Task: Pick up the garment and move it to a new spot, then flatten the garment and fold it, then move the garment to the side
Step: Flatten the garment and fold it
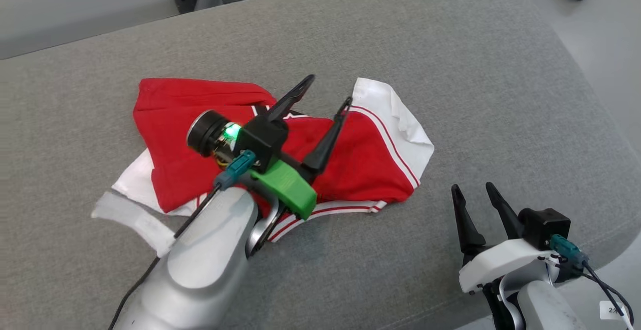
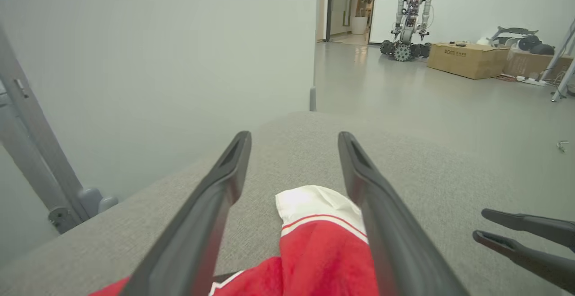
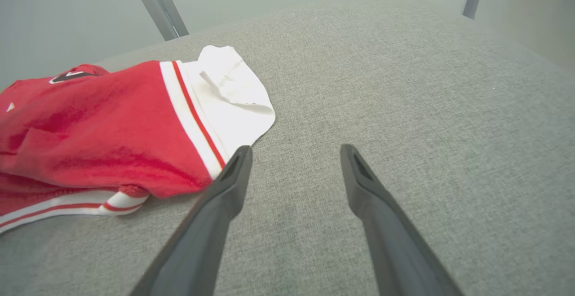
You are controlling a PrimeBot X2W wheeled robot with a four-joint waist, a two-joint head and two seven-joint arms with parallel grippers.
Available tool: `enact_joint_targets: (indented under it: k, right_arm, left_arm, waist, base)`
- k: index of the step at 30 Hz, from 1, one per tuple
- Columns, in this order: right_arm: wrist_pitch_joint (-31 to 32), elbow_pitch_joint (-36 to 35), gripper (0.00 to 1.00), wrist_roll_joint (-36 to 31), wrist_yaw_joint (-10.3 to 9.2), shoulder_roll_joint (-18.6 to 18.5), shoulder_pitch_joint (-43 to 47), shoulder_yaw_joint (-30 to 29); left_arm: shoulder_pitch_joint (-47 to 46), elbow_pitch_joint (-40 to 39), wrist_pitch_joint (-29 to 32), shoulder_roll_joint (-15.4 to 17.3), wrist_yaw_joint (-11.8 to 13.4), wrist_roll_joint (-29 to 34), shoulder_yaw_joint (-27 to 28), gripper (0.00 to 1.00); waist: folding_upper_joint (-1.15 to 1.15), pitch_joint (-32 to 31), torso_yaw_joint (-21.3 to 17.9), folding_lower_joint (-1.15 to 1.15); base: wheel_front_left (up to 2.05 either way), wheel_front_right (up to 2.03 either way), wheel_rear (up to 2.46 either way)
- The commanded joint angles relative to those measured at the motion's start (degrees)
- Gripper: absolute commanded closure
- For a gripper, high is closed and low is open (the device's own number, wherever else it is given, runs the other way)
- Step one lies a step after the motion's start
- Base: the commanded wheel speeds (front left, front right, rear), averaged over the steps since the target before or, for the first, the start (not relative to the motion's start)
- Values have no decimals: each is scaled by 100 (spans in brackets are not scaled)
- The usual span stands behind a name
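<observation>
The red-and-white jersey [image 1: 365,159] lies rumpled in the middle of the grey padded surface [image 1: 475,69], neither flat nor folded. The left gripper [image 1: 329,89] hovers over it, fingers spread and empty. The right gripper [image 1: 472,186] sits just beside it, also spread. Flattening looks barely begun, though its far side is hard to judge.

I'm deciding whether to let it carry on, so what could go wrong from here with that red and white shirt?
The left gripper is open over the crumpled garment; closing there may pinch several layers and lift a wad. The right gripper is open beside it, holding nothing, so a one-sided lift could drag the white flap.
</observation>
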Motion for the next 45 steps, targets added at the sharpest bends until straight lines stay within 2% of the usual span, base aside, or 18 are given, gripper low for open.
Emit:
enact_joint_targets:
  k: [1, 10, 13, 22, 29, 33, 36, 45]
  right_arm:
    - [-16, -33, 0, -45, -4, -14, -6, -35]
    - [-17, -69, 0, -197, -5, -16, 151, -92]
    - [-16, -69, 0, -240, -4, -16, 205, -148]
    - [-16, 12, 0, -301, -4, -28, 315, -245]
    - [-16, 39, 0, -333, -4, -94, 362, -301]
    - [-16, 97, 0, -294, -5, -97, 255, -456]
    - [-16, 197, 0, -387, -4, -246, -54, -402]
    - [-16, 1177, 0, -828, -5, -586, -771, -858]
  left_arm:
    - [234, 1, -4, 55, 20, 60, 203, 0]
    - [1437, -104, -4, 214, 84, 353, 1275, 0]
    - [1998, -286, -3, 160, 142, 333, 1760, 0]
    - [3570, -808, -3, -89, 61, 567, 2805, 0]
    - [3898, -948, -4, -161, 16, 651, 2981, 0]
    - [3752, -972, -4, -173, -7, 604, 2874, 0]
    - [3692, -972, -4, -170, -17, 565, 2805, 0]
    - [3458, -890, -4, -168, -23, 485, 2474, 0]
  waist:
    - [39, -270, 369, 0]
    - [39, -606, 947, 0]
    - [39, -686, 1148, 0]
    - [39, -718, 1579, 0]
    - [39, -690, 1707, 0]
    - [39, -642, 1739, 0]
    - [39, -549, 1738, 0]
    - [39, -223, 2008, 0]
  base:
    - [0, 0, 0]
    - [0, 0, 0]
    - [0, 0, 0]
    - [0, 0, 0]
    - [0, 0, 0]
    - [0, 0, 0]
    - [0, 0, 0]
    - [0, 0, 0]
